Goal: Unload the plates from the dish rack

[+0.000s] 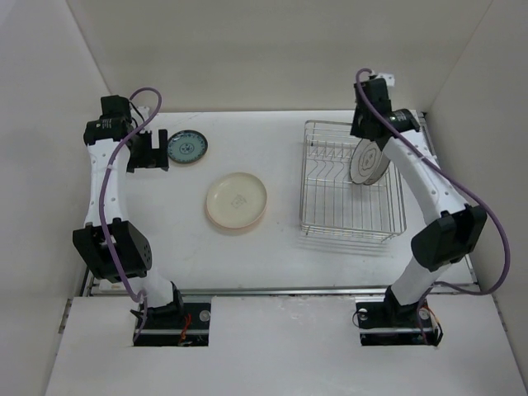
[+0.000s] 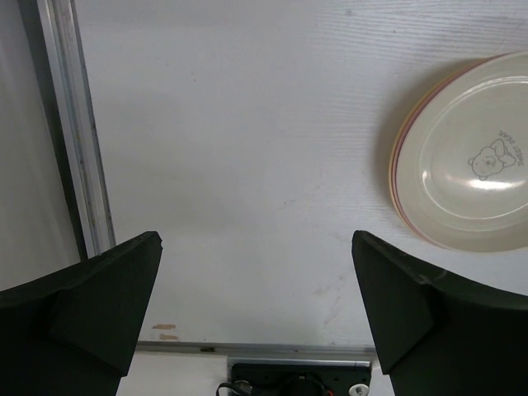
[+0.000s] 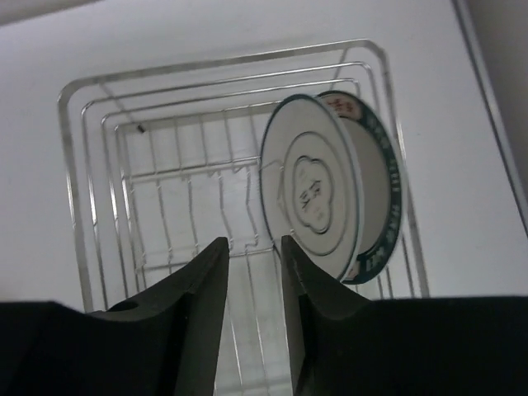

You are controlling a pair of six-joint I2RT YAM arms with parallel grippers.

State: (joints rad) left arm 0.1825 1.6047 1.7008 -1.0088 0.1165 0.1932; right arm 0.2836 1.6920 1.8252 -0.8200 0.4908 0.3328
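Observation:
The dish rack stands on the right of the table. One white plate with a thin green rim and one with a dark green patterned rim stand upright in it. My right gripper hovers over the rack's far end; in the right wrist view it is slightly open and empty, with the white plate just right of its fingertips inside the rack. The cream-yellow plate lies on the pink plate mid-table. The teal plate lies far left. My left gripper is beside it, wide open and empty.
White walls enclose the table on three sides. A metal rail runs along the table's left edge. The arm bases sit at the near edge. The cream plate shows at the right of the left wrist view.

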